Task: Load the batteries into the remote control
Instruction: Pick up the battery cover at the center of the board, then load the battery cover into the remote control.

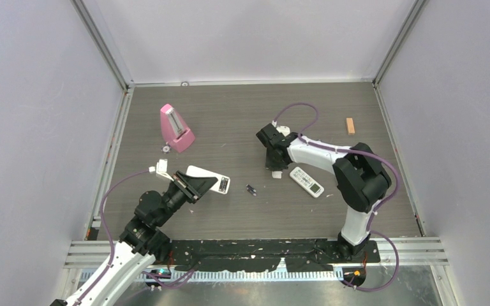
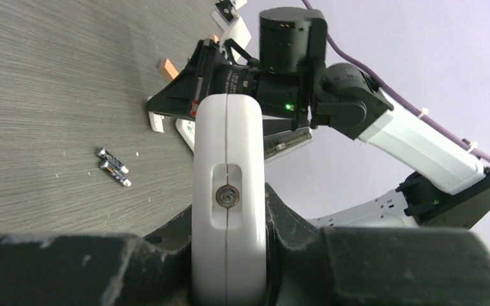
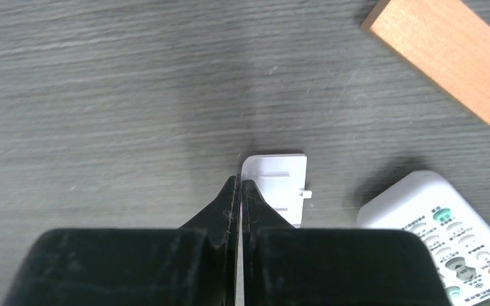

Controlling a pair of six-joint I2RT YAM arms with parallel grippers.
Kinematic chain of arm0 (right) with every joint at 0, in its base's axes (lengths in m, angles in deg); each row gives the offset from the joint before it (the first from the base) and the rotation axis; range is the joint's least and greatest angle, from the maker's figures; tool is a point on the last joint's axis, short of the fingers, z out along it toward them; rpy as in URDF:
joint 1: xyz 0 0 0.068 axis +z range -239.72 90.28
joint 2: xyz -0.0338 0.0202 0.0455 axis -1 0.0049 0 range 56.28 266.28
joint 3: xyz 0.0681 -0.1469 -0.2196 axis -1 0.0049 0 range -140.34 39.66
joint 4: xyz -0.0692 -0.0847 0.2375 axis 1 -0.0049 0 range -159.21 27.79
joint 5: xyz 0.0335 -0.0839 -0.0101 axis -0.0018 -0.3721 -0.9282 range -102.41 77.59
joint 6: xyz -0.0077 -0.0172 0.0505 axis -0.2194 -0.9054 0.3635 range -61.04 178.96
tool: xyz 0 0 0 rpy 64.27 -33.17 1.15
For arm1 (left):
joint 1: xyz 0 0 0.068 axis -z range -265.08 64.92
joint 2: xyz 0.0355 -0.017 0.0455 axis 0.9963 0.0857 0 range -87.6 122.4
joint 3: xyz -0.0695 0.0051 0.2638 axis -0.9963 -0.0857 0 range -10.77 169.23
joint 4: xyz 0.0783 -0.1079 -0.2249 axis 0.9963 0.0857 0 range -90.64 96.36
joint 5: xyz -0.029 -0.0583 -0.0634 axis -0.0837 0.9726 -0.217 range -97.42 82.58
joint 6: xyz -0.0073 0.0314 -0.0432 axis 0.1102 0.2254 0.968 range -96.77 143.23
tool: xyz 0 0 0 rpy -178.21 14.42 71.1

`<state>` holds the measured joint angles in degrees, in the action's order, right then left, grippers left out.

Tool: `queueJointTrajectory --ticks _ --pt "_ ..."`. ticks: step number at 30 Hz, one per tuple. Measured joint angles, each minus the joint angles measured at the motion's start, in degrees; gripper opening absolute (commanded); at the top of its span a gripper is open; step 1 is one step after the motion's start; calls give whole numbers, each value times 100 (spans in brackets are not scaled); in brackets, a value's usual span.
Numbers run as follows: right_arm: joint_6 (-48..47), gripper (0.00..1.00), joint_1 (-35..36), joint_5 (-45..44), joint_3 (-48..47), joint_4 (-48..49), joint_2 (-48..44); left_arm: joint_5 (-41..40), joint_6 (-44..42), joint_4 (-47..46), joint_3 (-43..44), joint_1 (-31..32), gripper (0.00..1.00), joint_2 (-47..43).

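Observation:
My left gripper (image 1: 196,185) is shut on the remote control (image 1: 209,179), a long slim white one held off the table. In the left wrist view the remote control (image 2: 228,159) stands edge-on between the black fingers (image 2: 293,223), showing a spring contact in a slot. Two batteries (image 1: 251,189), small and dark with silvery ends, lie side by side on the table right of the remote; the left wrist view shows the batteries (image 2: 113,168) too. My right gripper (image 3: 240,183) is shut on the left edge of a flat white battery cover (image 3: 284,185).
A shorter white remote with a display (image 1: 307,181) lies just right of the right gripper (image 1: 274,166). A pink metronome (image 1: 176,127) stands at the back left with a small disc (image 1: 165,148) beside it. A wooden block (image 1: 350,125) lies at the back right.

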<state>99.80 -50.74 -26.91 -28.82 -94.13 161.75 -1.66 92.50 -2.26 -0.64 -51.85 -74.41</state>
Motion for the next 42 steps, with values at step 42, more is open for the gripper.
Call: queueJointTrajectory --ticks 42 --pt "4024 5 1528 2673 2146 6537 -3762 -59 2811 -1971 -50 0 0 831"
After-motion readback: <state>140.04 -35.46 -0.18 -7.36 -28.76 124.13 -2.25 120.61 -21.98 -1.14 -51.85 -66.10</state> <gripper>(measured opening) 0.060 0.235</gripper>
